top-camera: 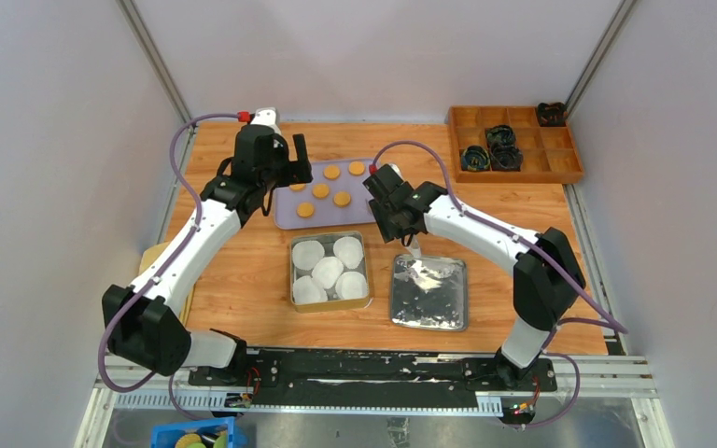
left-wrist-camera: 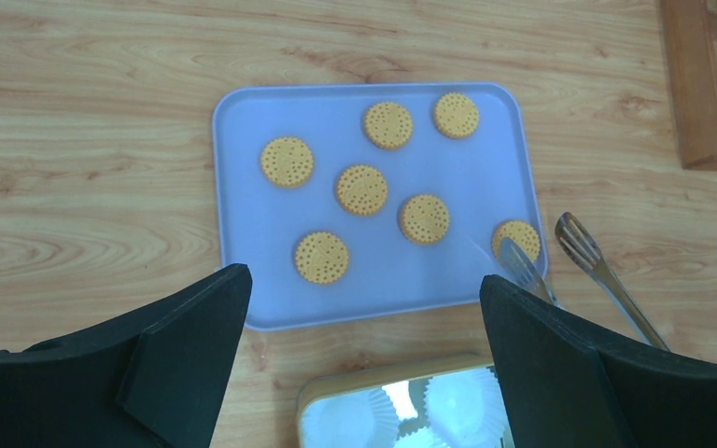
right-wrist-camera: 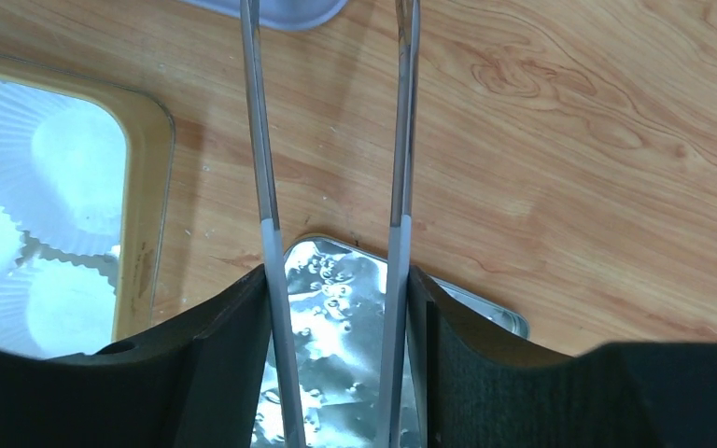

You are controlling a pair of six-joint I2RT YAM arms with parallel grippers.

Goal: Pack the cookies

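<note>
Several round orange-tan cookies (left-wrist-camera: 361, 189) lie on a lavender tray (left-wrist-camera: 243, 187), also seen from above as cookies (top-camera: 320, 190) on the tray (top-camera: 285, 213). My left gripper (left-wrist-camera: 364, 317) hangs open above the tray's left end, holding nothing. My right gripper (right-wrist-camera: 336, 317) holds metal tongs (right-wrist-camera: 261, 187), its fingers pressing on both arms. One tong blade (left-wrist-camera: 523, 264) overlaps the cookie at the tray's right corner (left-wrist-camera: 516, 233); the other blade (left-wrist-camera: 579, 245) is over bare wood. From above, the right gripper (top-camera: 383, 189) sits just right of the tray.
A tin (top-camera: 291, 271) holding white paper liners (top-camera: 327, 271) stands in front of the tray. Its silver lid (top-camera: 429, 294) lies to the right. A wooden divided box (top-camera: 513, 168) with dark items sits at the back right. Walls close in both sides.
</note>
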